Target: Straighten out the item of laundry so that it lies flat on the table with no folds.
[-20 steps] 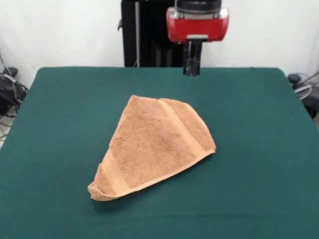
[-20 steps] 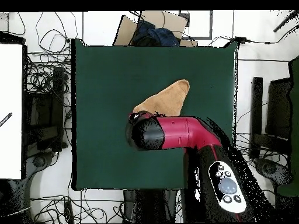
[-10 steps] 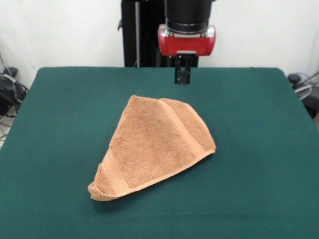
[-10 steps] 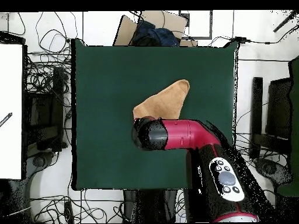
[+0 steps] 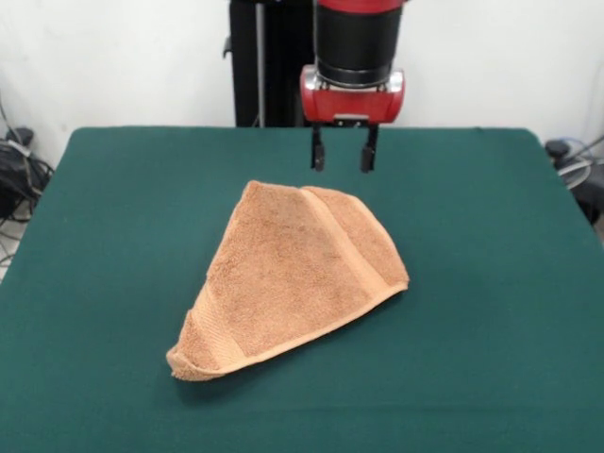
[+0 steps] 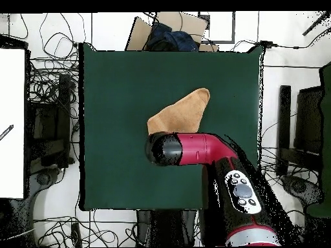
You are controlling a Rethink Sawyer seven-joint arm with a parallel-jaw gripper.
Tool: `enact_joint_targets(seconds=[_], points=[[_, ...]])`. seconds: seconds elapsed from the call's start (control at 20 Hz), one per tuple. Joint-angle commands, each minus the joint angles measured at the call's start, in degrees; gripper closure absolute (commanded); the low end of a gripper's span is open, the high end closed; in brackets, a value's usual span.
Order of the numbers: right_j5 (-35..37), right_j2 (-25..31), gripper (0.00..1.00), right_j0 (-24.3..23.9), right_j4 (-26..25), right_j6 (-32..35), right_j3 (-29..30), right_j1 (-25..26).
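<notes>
A: Above the far part of the table [image 5: 104, 226], what is the arm doing?

B: It comes straight down, black wrist over a red collar, with the gripper [image 5: 341, 161] pointing at the cloth top. Its two dark fingers [image 5: 318, 151] stand well apart, so the jaws are wide and hold nothing.

A: Is it touching the towel [image 5: 293, 278]?

B: No. The fingertips hang in the air just behind the towel's far corner.

A: And from overhead?

B: The red arm [image 6: 203, 149] reaches in from the table's edge, and its black end sits beside the towel's [image 6: 181, 112] near end, hiding the gripper.

A: How does the towel lie?

B: Near the middle of the table, folded into a rough triangle, one layer over another, a woven band along the front corner.
</notes>
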Motion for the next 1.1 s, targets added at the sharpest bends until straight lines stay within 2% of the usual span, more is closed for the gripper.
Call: enact_joint_targets(seconds=[0.05,0.3,1.1], points=[[-3.17,-3.41,0.0,2.75,-2.82,7.51,-2.48,1.17],[-3.47,-3.83,0.0,2.97,-2.37,6.79,-2.03,1.22],[-8.8,-4.46,0.0,3.91,-1.28,8.09,-3.84,10.2]])
